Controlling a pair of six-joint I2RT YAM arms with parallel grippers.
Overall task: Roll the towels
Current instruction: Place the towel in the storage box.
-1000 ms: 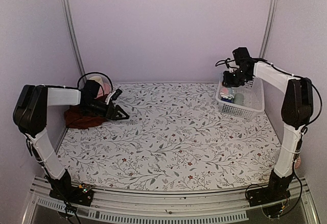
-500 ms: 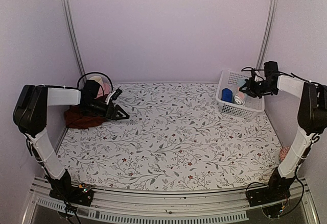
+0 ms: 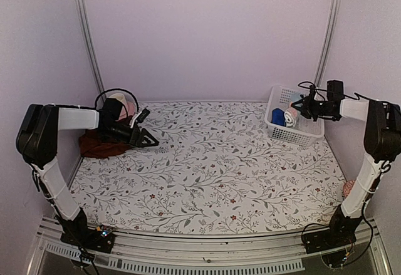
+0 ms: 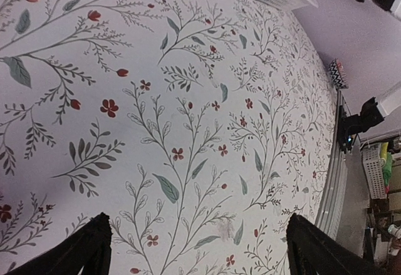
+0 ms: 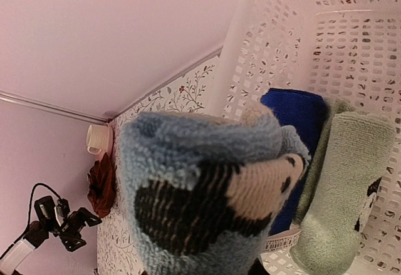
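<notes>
Two towels sit at opposite ends of the scene. The dark maroon towel (image 3: 95, 145) lies crumpled on the floral table covering (image 3: 219, 168) at the far left, against the wall and partly hidden behind the left arm. The left gripper (image 4: 197, 237) hangs just to the right of that heap, apart from it, with its jaws spread wide and nothing between them. Its wrist view shows only the printed covering between the two dark fingers (image 4: 88, 250). At the far right, the right gripper (image 3: 297, 109) reaches in from the right over the white perforated basket (image 3: 299, 136) and is clenched on the light-blue towel (image 5: 200, 206). This towel is rolled into a thick bundle with dark and pinkish patches, and it fills the middle of the right wrist view. The roll sits within the basket's outline, but it is not clear whether it rests on the bottom. Inside the basket, beside the held roll, stand a deep-blue rolled cloth (image 5: 297, 121) and a pale-green rolled cloth (image 5: 341, 181), side by side and touching.
</notes>
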